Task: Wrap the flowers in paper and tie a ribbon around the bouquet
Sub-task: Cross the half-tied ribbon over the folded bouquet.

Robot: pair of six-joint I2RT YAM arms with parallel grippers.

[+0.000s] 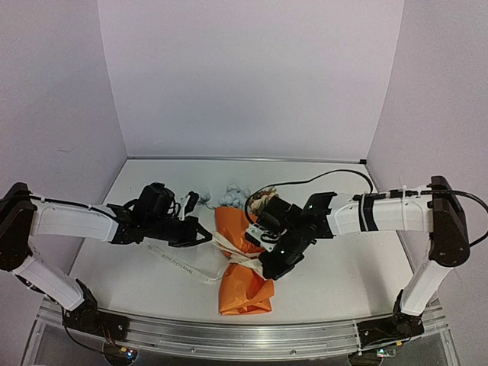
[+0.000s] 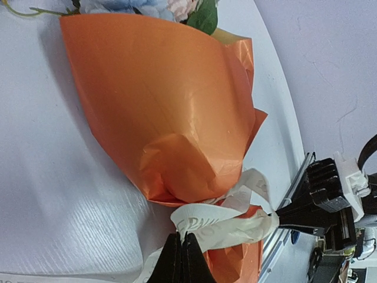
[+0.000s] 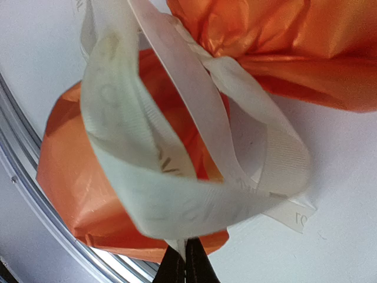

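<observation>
bouquet (image 1: 244,288) long axis near–far, blooms far | left fingers (image 2: 172,265), right fingers (image 3: 174,269) each pinching ribbon (image 3: 177,207)

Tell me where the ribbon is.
In the top view the ribbon circles the bouquet at its pinched neck near the table centre, held by the left gripper on its left and the right gripper on its right; a loose tail trails left.

The paper (image 2: 177,112) is gleaming glossy and crinkled; the ribbon (image 3: 177,200) is looking like woven, matt, translucent cloth.
</observation>
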